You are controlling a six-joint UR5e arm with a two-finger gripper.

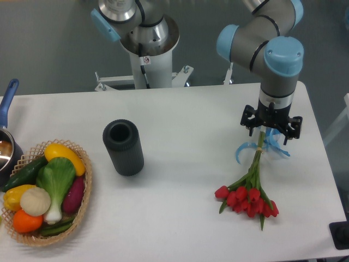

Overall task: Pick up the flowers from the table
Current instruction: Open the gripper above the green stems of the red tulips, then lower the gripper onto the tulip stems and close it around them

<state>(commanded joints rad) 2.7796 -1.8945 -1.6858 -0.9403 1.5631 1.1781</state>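
Observation:
The flowers (248, 197) are a small bunch of red tulips lying on the white table (185, 213) at the right. Their heads point toward the front edge and their green stems (255, 166) run up and back. A light blue ribbon (244, 149) is tied near the stem ends. My gripper (271, 131) points straight down over the stem ends, just above the ribbon. Its black finger links are spread wide to either side of the stems, so it looks open. The fingertips are hidden under the wrist. The tulip heads rest on the table.
A dark grey cylindrical cup (123, 147) stands left of centre. A wicker basket (83, 203) of vegetables, with a green leafy one on a white stalk (55, 183), sits at the front left. A pot with a blue handle (7, 98) is at the left edge. The robot base (148, 43) is behind the table.

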